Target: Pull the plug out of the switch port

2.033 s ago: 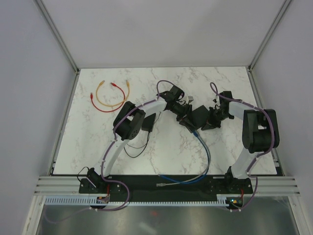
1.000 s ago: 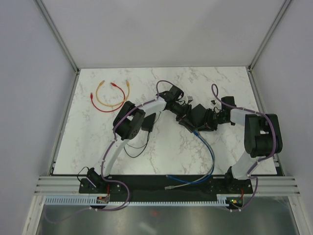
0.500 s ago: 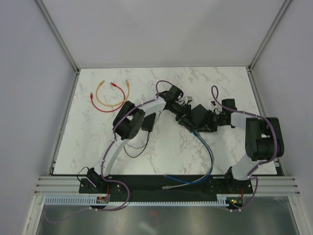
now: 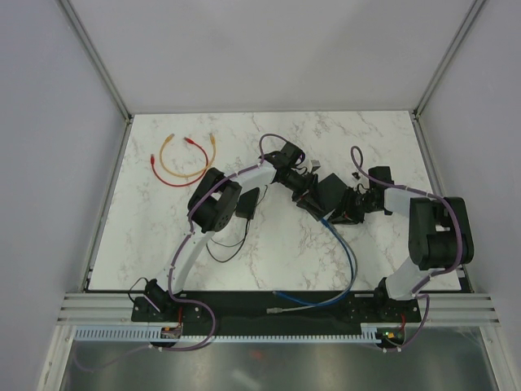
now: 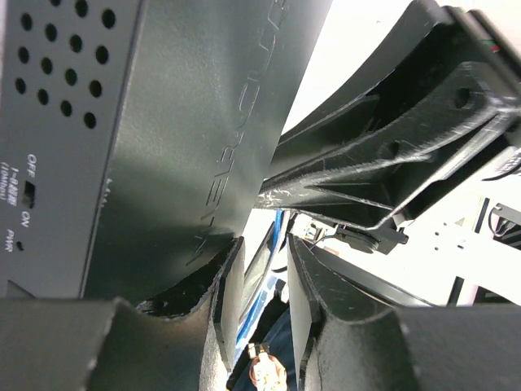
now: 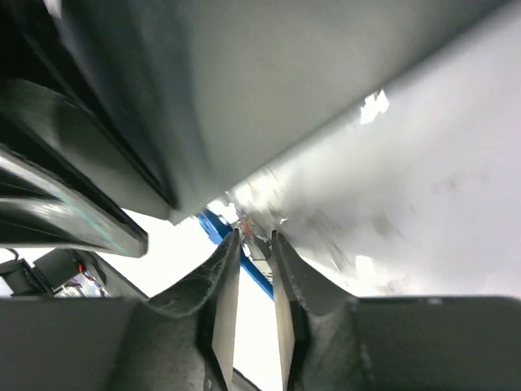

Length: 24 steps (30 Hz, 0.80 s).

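White marbled table (image 4: pixel 163 244), seen from above. Far left corner: an orange cable (image 4: pixel 162 155) and a red cable (image 4: pixel 171 184), looped loosely together. Left of centre: a black power brick (image 4: pixel 247 204), its thin cord (image 4: pixel 221 257) coiled towards the near side. Right of centre: a blue cable (image 4: pixel 350 261) curving from the switch (image 4: pixel 330 194) to the near edge, its free end past the table.
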Available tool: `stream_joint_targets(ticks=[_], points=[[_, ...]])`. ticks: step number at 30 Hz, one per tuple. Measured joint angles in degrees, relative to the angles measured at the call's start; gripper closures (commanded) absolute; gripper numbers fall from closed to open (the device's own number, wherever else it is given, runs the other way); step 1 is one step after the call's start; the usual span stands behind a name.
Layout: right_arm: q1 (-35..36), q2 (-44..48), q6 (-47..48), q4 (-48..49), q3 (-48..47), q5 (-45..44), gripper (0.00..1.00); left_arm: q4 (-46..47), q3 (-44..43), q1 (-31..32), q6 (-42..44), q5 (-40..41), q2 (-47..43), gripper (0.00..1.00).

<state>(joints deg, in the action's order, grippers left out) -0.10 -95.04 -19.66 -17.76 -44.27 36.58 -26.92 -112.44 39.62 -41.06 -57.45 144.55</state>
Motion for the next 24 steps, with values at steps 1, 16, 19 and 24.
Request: stream_joint_targets(ticks=[1, 16, 19, 24], points=[[0.00, 0.22, 0.11, -1.18, 0.00, -0.96, 0.72, 0.00, 0.00, 0.00, 0.00, -0.02, 0.00, 0.63], [0.87, 10.45, -0.81, -17.16, -2.29, -13.07, 0.57, 0.13, 0.85, -0.04, 0.09, 0.37, -0.68, 0.61], [2.67, 11.23, -1.66, -20.13, -3.41, -17.07, 0.49, -0.20, 1.88, -0.07, 0.72, 1.46, -1.86, 0.59], [7.74, 11.06, -2.21, -23.71, -3.89, -23.21, 0.47, -1.86, 2.97, -0.07, 3.45, 4.37, -3.96, 0.57]])
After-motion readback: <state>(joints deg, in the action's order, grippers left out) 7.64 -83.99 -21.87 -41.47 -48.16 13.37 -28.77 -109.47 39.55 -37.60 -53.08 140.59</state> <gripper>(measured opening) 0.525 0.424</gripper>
